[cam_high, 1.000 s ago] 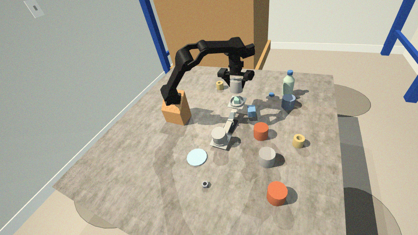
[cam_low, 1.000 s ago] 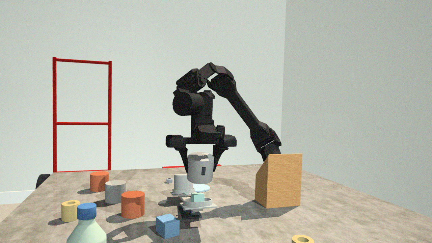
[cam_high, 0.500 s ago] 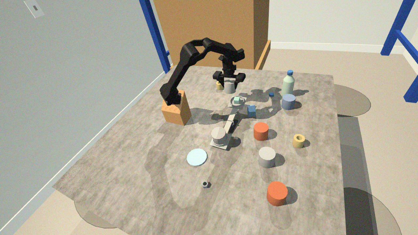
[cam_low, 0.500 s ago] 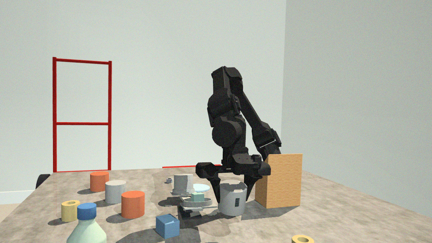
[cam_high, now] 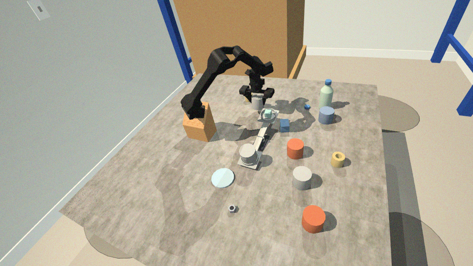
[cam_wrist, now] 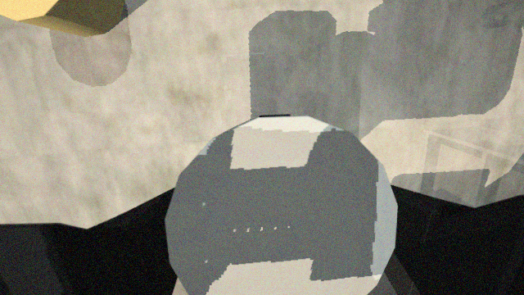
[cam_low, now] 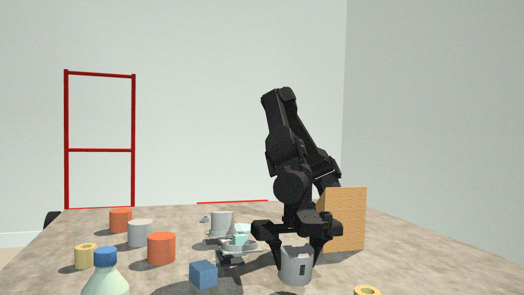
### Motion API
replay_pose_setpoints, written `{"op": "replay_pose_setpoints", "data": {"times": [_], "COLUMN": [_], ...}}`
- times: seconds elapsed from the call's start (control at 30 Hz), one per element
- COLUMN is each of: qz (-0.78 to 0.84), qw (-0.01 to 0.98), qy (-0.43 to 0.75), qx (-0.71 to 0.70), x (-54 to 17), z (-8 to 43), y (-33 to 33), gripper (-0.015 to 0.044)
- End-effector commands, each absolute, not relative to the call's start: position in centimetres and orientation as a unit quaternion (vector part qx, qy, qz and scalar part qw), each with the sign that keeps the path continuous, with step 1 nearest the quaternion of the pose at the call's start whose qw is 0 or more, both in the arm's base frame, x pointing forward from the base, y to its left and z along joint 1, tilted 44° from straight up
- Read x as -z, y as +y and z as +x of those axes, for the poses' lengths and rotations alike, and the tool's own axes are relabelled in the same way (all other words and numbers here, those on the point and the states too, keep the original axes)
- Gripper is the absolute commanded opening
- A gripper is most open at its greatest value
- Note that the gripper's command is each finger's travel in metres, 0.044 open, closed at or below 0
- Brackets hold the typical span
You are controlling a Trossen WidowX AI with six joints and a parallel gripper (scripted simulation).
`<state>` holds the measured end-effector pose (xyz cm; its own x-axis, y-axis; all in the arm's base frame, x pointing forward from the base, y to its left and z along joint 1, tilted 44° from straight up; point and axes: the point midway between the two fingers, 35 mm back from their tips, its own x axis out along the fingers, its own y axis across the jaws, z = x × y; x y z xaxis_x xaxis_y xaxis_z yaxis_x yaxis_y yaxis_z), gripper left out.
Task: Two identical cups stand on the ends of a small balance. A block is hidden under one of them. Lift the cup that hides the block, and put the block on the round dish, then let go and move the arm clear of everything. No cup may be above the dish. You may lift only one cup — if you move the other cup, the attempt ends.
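My gripper (cam_high: pixel 257 100) (cam_low: pixel 297 264) (cam_wrist: pixel 271 186) is shut on a grey cup (cam_high: pixel 257 103) (cam_low: pixel 295 272) (cam_wrist: pixel 270 197). It holds the cup upright and low, beside the uncovered end of the balance (cam_high: pixel 259 141) (cam_low: pixel 256 251). Whether the cup touches the table I cannot tell. The teal block (cam_high: pixel 268 113) (cam_low: pixel 240 239) lies uncovered in the ring on that end. The other cup (cam_high: pixel 248 154) (cam_low: pixel 222 223) stands upright on the opposite end. The pale round dish (cam_high: pixel 222 177) (cam_low: pixel 242 228) lies past that end, with nothing on it.
A blue cube (cam_high: pixel 284 125) (cam_low: pixel 203 274) lies near the uncovered end. A wooden block (cam_high: pixel 198 130) (cam_low: pixel 344 220) stands near the arm's base. A yellow ring (cam_low: pixel 367 291) (cam_wrist: pixel 82 20) is near the held cup. A bottle (cam_high: pixel 326 96) and several cylinders stand on the balance's other side.
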<state>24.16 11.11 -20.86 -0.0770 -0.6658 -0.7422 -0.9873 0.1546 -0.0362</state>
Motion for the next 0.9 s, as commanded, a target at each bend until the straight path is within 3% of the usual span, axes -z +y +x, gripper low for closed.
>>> {"op": "replay_pose_setpoints", "data": {"times": [0.0, 0.53, 0.87], "qz": [-0.601, -0.602, -0.599], "qw": [0.314, 0.314, 0.314], "qy": [0.690, 0.690, 0.693], "qx": [-0.252, -0.252, -0.251], "x": [22.0, 23.4, 23.1], "z": [23.8, 23.6, 23.6], "y": [9.8, 8.5, 8.8], "gripper": [0.0000, 0.0000, 0.0263]}}
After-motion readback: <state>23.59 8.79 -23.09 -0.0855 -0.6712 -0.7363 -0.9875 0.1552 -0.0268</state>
